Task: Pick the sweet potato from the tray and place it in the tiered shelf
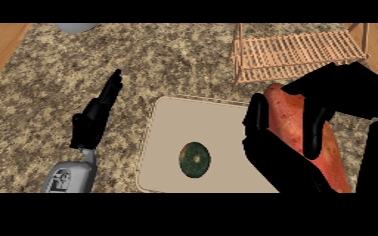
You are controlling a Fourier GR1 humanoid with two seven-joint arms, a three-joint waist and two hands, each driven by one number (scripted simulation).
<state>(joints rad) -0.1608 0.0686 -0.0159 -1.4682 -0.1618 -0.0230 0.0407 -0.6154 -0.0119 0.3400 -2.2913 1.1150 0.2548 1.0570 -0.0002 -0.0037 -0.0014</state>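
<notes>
A long orange-red sweet potato is held in my right hand, whose black fingers and thumb curl round it above the right part of the beige tray. The potato's far tip points toward the wooden tiered shelf at the back right, still short of it. On the tray lies a small dark green round object. My left hand rests open over the counter left of the tray, fingers straight and pointing away.
The speckled granite counter stretches behind the tray. A grey round object shows at the back left edge. A wooden strip borders the counter's far left.
</notes>
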